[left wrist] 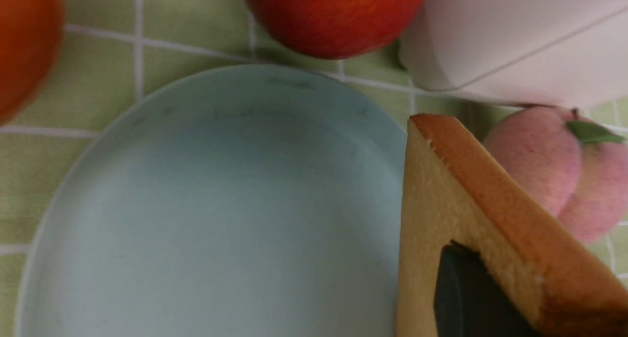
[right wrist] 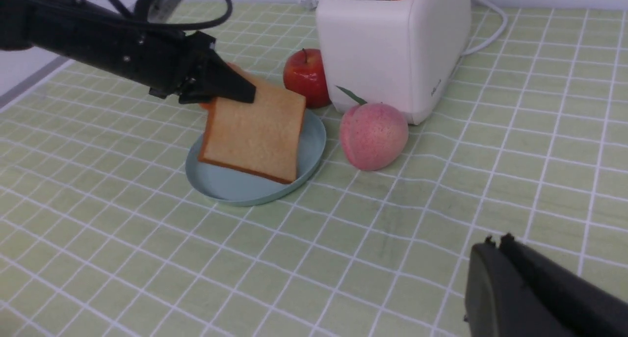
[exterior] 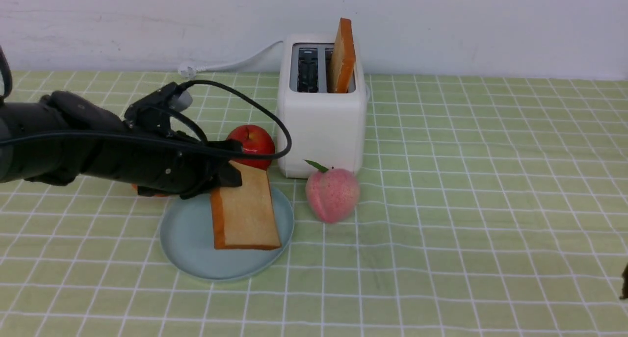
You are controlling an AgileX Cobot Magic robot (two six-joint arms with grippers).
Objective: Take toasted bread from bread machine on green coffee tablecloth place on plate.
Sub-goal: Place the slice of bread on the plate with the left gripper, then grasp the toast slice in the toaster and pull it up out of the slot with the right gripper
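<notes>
The left claw grips a slice of toasted bread over the plate.
The claw reaches in from the left and pinches the slice at its far-left corner. The slice tilts, far end raised and near edge low over the plate's right half; I cannot tell whether it touches. A red apple sits just beyond the plate, left of the bread machine. A second slice stands upright in the machine's right slot. A pink peach lies just in front of the machine on the green coffee tablecloth. At the near right, well apart, the right claw has its jaws pressed together, holding nothing.
</notes>
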